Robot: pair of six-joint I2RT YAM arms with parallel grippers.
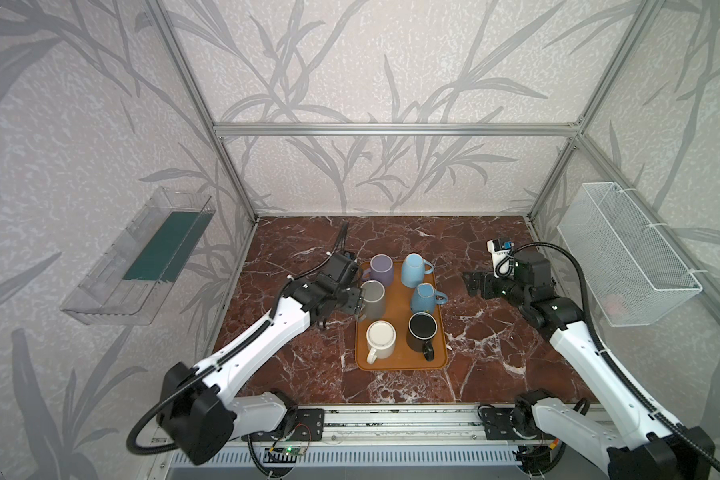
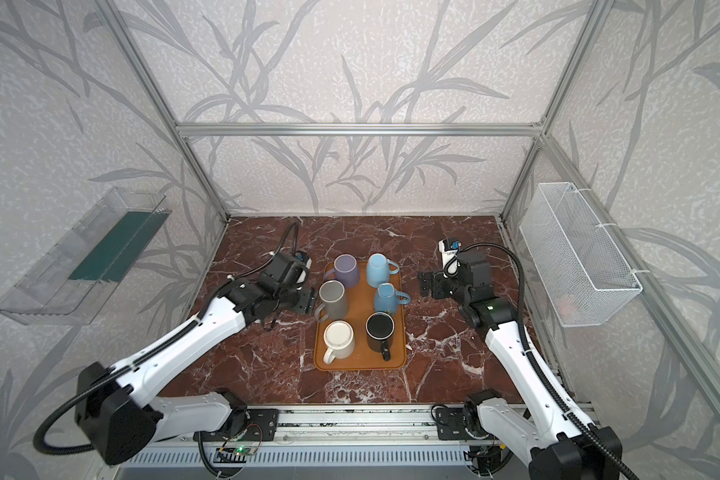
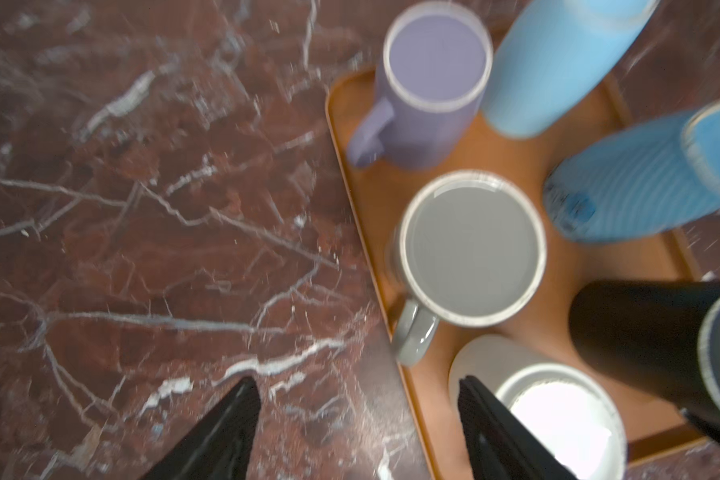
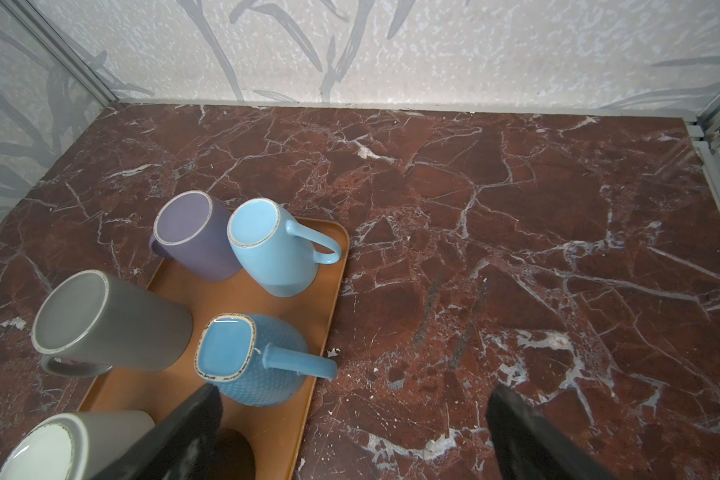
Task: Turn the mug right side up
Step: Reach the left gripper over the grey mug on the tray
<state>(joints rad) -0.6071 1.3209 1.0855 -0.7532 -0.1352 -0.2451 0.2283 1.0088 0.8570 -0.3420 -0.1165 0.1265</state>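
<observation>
A clear bin (image 1: 138,257) hangs on the left wall, well apart from the work area. The left gripper (image 1: 359,306) sits at the left edge of the tray (image 1: 402,365), level with the middle row. Its jaws are spread and empty. In the left wrist view one finger (image 3: 225,428) is over the bare desk (image 1: 495,332) and the other is over the white mug (image 1: 381,338).

The tray stands at the desk centre and carries six mugs in two columns.
- Left column, far to near: purple mug (image 1: 382,268), grey mug (image 1: 373,299), white mug.
- Right column, far to near: light blue mug (image 1: 414,270), dotted blue mug (image 1: 425,297), black mug (image 1: 421,330).

The grey mug stands base up, just beside the left gripper, with its handle pointing toward the near left. The purple and white mugs flank it closely. The dotted blue mug stands across a narrow strip of tray.

The right gripper (image 1: 472,282) hovers over the desk right of the tray, released wide and holding nothing. A wire basket (image 1: 628,253) hangs on the right wall.
</observation>
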